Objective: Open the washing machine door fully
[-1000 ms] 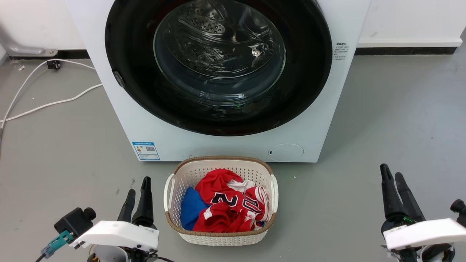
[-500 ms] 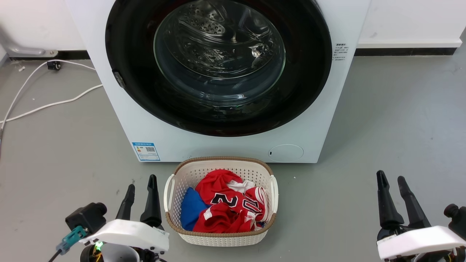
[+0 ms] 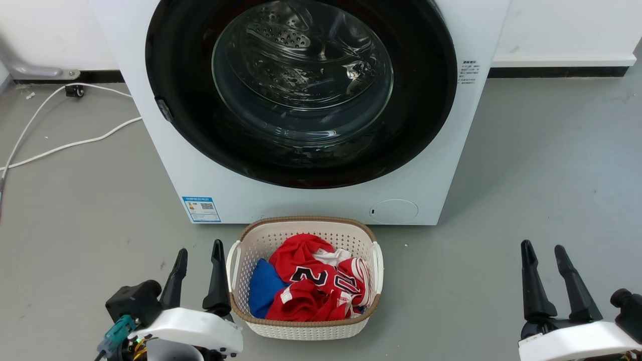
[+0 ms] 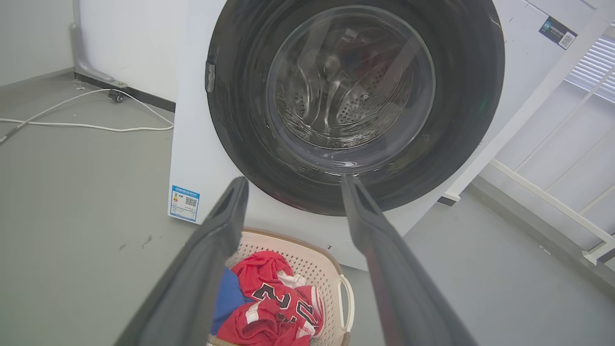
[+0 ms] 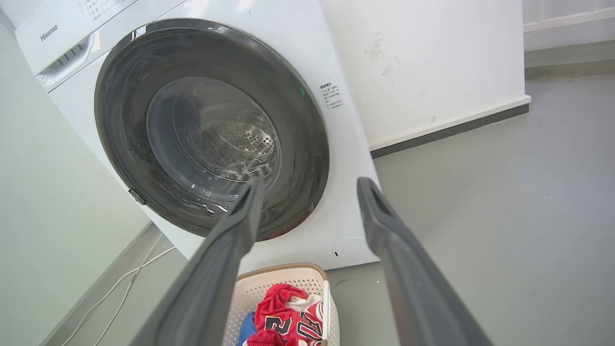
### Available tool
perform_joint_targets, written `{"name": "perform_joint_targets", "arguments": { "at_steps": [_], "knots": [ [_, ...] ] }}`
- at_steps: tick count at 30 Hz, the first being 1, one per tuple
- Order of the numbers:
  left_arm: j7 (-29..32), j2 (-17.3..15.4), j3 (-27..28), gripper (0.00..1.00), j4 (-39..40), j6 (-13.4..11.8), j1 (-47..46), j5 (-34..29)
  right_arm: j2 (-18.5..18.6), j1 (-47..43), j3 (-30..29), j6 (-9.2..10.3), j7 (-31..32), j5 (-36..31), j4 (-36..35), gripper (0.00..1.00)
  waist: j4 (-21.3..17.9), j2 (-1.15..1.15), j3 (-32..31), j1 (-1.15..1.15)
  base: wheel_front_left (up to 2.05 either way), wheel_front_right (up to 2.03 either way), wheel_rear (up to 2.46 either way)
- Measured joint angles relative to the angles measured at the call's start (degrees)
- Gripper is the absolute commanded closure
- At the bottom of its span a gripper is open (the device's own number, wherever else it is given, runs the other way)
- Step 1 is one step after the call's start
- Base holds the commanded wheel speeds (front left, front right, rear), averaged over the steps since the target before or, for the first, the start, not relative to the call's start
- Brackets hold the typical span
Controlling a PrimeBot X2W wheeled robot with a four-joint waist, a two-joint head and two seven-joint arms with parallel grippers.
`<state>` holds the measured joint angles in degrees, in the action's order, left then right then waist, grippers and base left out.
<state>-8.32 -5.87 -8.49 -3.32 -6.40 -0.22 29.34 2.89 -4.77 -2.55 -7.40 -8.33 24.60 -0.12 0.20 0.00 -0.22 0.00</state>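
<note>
Your left claw point(image 3: 199, 246) sits low at the lower left of the head view, fingers pointing up the picture towards the washing machine point(image 3: 301, 203). The fingers are spread apart and hold nothing, and one finger point(image 3: 217, 273) is just beside the left handle of the white lattice laundry basket point(image 3: 306, 328). Your right claw point(image 3: 542, 245) mirrors it at the lower right, also spread and empty, well apart from the basket over bare grey floor point(image 3: 526, 165). Both wrist views look along parted fingers at the machine from short of it; neither claw touches it. The washing machine door point(image 3: 301, 90) is shut flat against the white front. Its glossy black disc stands upright and faces you squarely, with the glass bowl in the centre showing the perforated drum behind. A small grey tab point(image 3: 163, 108) sits on the door's left rim. The basket stands on the floor just in front of the machine, holding a red jersey point(image 3: 311, 286) and something blue. A second ago both claws had their fingers spread apart; they have since stayed open, and the left arm has shifted towards the basket. The door has not moved.
</note>
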Motion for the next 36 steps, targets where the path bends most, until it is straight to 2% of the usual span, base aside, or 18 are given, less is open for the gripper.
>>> {"name": "perform_joint_targets", "arguments": {
  "at_steps": [14, 36],
  "knots": [
    [-2.0, 0.6, -0.4, 0.0, 0.8, -0.1, 0.9, -7.7, 0.0, -0.5, 0.3, -0.01, -2.0, -5.8, -3.3, 0.0, 0.1, 0.0, 0.0, 0.0, 0.0, 0.0, 0.0],
    [-4.6, 2.1, 0.6, 0.0, 1.2, 0.8, 2.3, -17.9, 0.0, -2.3, 0.6, -0.02, -4.7, -12.5, -4.3, 0.0, 0.2, 0.0, -0.4, 0.0, 0.0, 0.0, 0.0]
  ]
}}
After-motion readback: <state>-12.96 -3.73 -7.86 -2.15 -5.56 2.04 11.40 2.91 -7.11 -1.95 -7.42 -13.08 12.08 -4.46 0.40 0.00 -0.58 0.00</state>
